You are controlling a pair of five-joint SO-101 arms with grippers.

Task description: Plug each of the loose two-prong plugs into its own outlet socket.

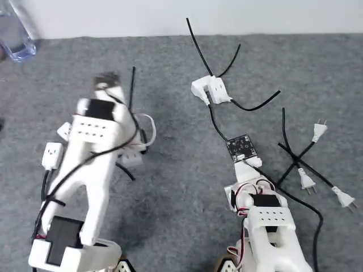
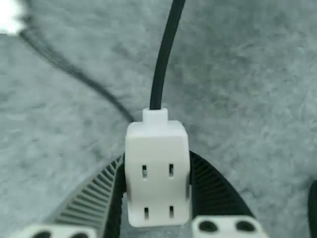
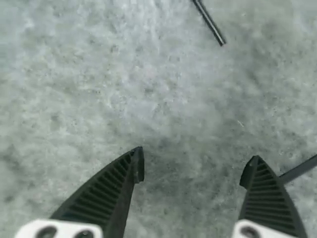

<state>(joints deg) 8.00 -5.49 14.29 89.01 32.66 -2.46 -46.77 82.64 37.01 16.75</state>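
Note:
My left gripper (image 2: 157,159) is shut on a white outlet socket block (image 2: 157,188), whose two pairs of slots face the left wrist camera; its black cord (image 2: 163,54) runs away over the carpet. In the high view this arm (image 1: 96,136) stands at the left. A second white outlet block (image 1: 210,89) with black cords lies at the centre back. Three loose two-prong plugs (image 1: 319,131) (image 1: 307,181) (image 1: 345,199) lie at the right on crossing black cords. My right gripper (image 3: 190,168) hangs open over bare carpet, with nothing between its fingers.
A small white outlet piece (image 1: 52,154) sits beside the left arm. A clear bottle (image 1: 14,34) stands at the back left corner. A black cord end (image 3: 208,22) and another cord (image 3: 299,168) lie near my right gripper. Grey carpet (image 1: 170,187) covers the table.

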